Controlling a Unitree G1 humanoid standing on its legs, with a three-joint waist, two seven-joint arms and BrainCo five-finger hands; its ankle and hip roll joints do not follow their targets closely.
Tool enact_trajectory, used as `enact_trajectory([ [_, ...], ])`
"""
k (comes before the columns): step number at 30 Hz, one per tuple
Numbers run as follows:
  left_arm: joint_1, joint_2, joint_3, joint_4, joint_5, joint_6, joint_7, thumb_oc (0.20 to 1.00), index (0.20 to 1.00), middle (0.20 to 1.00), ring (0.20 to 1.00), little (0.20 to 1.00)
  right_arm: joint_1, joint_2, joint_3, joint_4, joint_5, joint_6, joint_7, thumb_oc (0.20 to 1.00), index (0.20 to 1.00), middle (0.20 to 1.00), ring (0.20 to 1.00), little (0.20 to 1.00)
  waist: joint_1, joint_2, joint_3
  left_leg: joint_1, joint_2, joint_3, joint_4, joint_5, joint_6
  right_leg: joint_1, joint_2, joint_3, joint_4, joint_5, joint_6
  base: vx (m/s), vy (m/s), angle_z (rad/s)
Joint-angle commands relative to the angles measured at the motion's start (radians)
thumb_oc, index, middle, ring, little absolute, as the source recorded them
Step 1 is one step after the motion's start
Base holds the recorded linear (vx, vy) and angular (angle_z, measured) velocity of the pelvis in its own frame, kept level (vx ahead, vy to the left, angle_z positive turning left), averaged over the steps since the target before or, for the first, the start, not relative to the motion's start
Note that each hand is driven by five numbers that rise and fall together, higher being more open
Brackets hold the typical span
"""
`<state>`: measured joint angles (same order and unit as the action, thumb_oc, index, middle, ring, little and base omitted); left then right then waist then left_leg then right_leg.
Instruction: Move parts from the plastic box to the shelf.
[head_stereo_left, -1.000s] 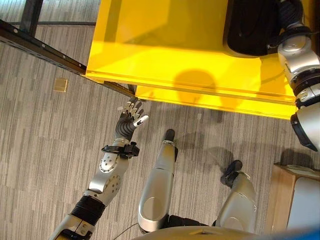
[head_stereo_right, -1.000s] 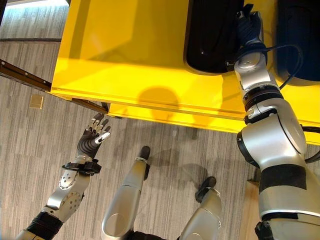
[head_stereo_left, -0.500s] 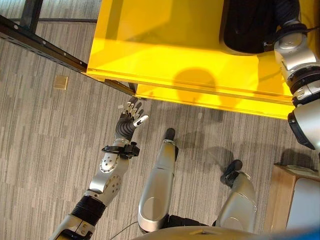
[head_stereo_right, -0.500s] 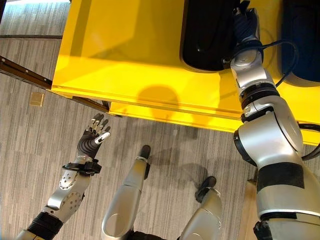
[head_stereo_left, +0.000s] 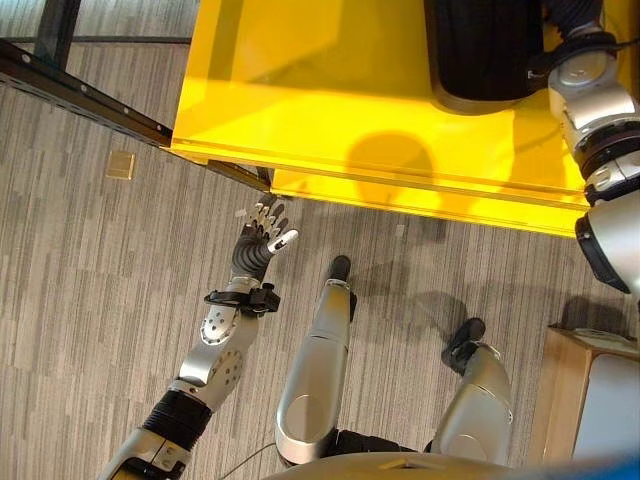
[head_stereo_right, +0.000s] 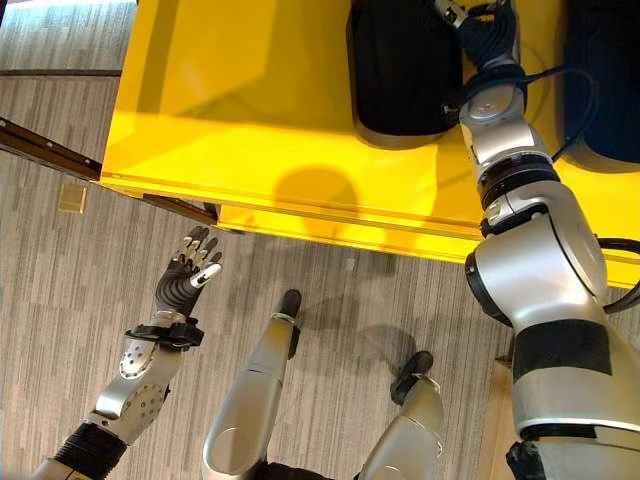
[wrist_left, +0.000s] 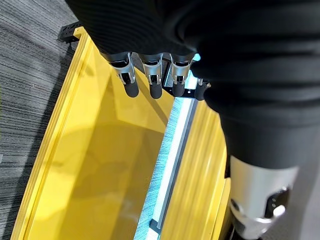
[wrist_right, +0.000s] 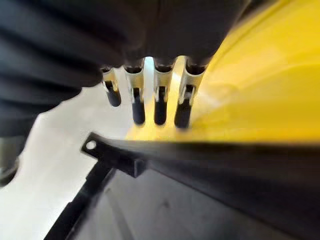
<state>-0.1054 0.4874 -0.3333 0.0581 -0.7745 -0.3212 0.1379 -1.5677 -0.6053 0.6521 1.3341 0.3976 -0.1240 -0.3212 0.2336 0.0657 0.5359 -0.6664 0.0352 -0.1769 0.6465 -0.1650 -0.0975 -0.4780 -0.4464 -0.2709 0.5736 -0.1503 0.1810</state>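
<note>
In the left eye view, a big bright yellow shelf unit (head_stereo_left: 330, 90) with glossy shelves takes up the upper part of the scene, standing on grey wood-patterned flooring (head_stereo_left: 90, 280). A black moulded part (head_stereo_left: 480, 50) with a rounded lower edge lies on the shelf at its right end. The left hand (head_stereo_left: 262, 232) hangs over the floor just in front of the shelf's near rim, apart from it, its fingers straight and slightly spread, holding nothing. A dark metal upright stands at the shelf's left corner, and a small tan square (head_stereo_left: 121, 165) lies on the floor beside it.

In the right eye view, the right hand (head_stereo_right: 480, 25) reaches far over the shelf, right against the black part's right edge. A second dark part (head_stereo_right: 605, 70) lies further right on the shelf, past the arm.

In the left wrist view, the left hand's fingers (wrist_left: 152, 75) point straight out over the yellow shelf's edge, touching nothing.

In the right wrist view, the right hand's fingers (wrist_right: 160, 97) extend roughly straight, above the black part's dark edge (wrist_right: 200, 165); the view is too close to show whether they grip it, so I cannot tell.
</note>
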Motion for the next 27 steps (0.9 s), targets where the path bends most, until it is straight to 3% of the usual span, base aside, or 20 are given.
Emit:
enact_trajectory([
  [1,-0.039,0.039,0.007,-0.071,-0.008,-0.068,0.01,1.0,1.0,1.0,1.0,1.0,-0.102,-0.025,0.008,0.005,0.005,-0.029,-0.036,1.0,1.0,1.0,1.0,1.0,0.012,-0.003,-0.016,-0.023,0.005,0.007,0.004,0.002,0.034,-0.024,0.025,0.045,0.194,-0.076,-0.06,0.0,0.0,0.0],
  [19,-0.044,0.047,0.027,-0.047,-0.013,-0.07,0.005,1.0,1.0,1.0,1.0,1.0,-0.052,0.016,-0.036,-0.095,0.031,-0.049,-0.052,1.0,1.0,1.0,1.0,1.0,-0.006,-0.023,-0.02,0.055,0.027,0.014,-0.039,0.013,0.025,0.047,0.039,0.04,0.15,-0.061,-0.058,0.0,0.002,-0.02],
  [24,-0.037,0.044,0.039,-0.036,-0.014,-0.068,0.005,1.0,1.0,1.0,1.0,1.0,-0.001,0.038,-0.061,-0.217,0.034,-0.071,-0.064,1.0,1.0,1.0,1.0,1.0,-0.018,-0.039,-0.028,0.087,0.037,0.018,-0.059,0.017,0.021,0.079,0.046,0.038,0.12,-0.051,-0.058,0.0,0.005,-0.07],
  [25,-0.026,0.041,0.048,-0.035,-0.014,-0.062,0.001,1.0,1.0,1.0,1.0,1.0,0.055,0.046,-0.094,-0.353,0.032,-0.093,-0.077,1.0,1.0,1.0,1.0,1.0,-0.032,-0.052,-0.037,0.116,0.046,0.025,-0.081,0.021,0.017,0.107,0.052,0.039,0.09,-0.038,-0.057,0.0,0.008,-0.07],
  [27,-0.023,0.041,0.052,-0.032,-0.012,-0.058,0.0,1.0,1.0,1.0,1.0,1.0,0.088,0.052,-0.113,-0.417,0.026,-0.1,-0.083,1.0,1.0,1.0,1.0,1.0,-0.038,-0.058,-0.041,0.127,0.049,0.026,-0.092,0.025,0.015,0.121,0.055,0.036,0.073,-0.032,-0.056,0.0,0.004,-0.08],
])
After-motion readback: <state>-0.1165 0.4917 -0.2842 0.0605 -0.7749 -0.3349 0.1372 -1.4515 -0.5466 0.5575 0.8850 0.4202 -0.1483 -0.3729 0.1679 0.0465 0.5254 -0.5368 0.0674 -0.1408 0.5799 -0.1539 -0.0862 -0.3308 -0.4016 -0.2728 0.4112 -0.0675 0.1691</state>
